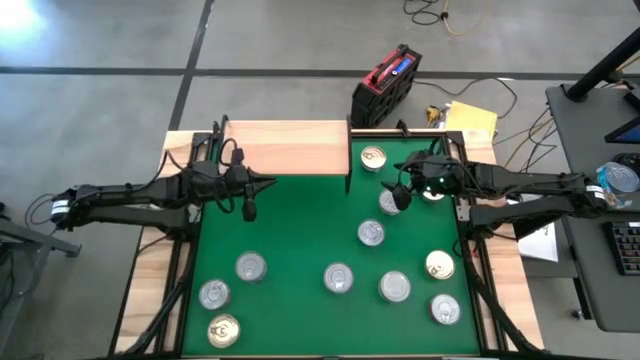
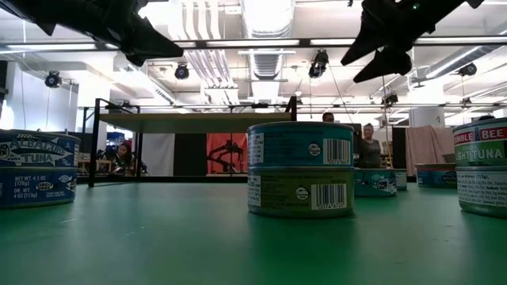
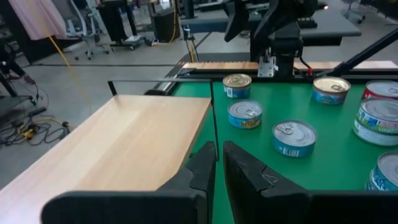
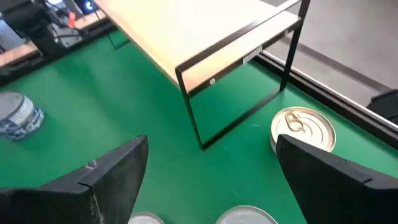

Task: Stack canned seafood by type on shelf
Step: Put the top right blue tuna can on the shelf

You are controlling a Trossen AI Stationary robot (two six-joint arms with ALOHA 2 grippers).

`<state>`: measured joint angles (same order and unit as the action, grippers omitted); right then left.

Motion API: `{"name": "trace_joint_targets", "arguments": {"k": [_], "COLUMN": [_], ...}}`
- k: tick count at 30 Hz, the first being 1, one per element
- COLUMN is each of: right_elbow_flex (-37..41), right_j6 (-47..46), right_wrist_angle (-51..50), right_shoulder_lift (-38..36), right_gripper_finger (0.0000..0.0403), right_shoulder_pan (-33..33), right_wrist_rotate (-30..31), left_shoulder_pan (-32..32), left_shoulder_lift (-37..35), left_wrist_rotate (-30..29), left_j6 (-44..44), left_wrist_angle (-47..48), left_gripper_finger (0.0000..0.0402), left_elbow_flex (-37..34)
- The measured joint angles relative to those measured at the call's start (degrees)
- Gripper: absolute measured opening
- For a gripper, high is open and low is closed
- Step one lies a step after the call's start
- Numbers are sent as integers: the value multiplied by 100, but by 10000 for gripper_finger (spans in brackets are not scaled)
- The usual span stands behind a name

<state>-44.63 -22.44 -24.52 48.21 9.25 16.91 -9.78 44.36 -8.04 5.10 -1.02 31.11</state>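
High view: the shelf [image 1: 288, 147] sits at the green mat's [image 1: 300, 230] top edge. The left gripper [image 1: 249, 208], fingers together, hovers just below it. The right gripper [image 1: 400, 196], fingers spread, hangs over a silver-topped tin [image 1: 389, 203]; a gold-topped tin [image 1: 373, 157] lies upper left of it.

Low view: two stacked tuna tins [image 2: 300, 169] stand centre.

Right wrist view: the gold-topped tin [image 4: 303, 129] lies beside the shelf leg [image 4: 189, 109].

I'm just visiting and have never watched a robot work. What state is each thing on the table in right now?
Shelf: standing, top bare, no tins on it.
Tins: none on the shelf, lying flat on the green mat, lids up; several pairs stacked.
Left end effector: shut, empty, raised near the shelf.
Right end effector: open, empty, raised above the tins.
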Motion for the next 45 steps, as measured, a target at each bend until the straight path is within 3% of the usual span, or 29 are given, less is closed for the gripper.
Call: {"name": "trace_joint_targets", "arguments": {"k": [5,10,17,23,30,34,45], "right_elbow_flex": [1,3,3,3,3,3,3], "right_j6": [-429,-968,-1745,-2261,-2119,-2045,-1953], "right_wrist_angle": [-232,-285,-945,-1585,-1669,-1761,-1780], "right_shoulder_lift": [29,279,810,1367,2070,2315,2952], "right_gripper_finger": [345,345,326,235,32,12,9], "right_shoulder_pan": [15,32,29,29,53,55,53], "right_wrist_rotate": [423,363,85,47,-42,-46,19], "left_shoulder_pan": [-2,-7,-7,-7,-7,-7,-7], "left_shoulder_lift": [49,281,451,468,503,507,529], "left_wrist_rotate": [1,1,-4,-6,-15,-17,-14], "left_j6": [41,42,87,192,195,195,192], "left_wrist_angle": [-166,-940,-1122,-1150,-1372,-1421,-1414], "left_gripper_finger": [16,16,16,16,16,16,16], "left_elbow_flex": [-2,-2,-4,-4,-4,-4,-4]}}
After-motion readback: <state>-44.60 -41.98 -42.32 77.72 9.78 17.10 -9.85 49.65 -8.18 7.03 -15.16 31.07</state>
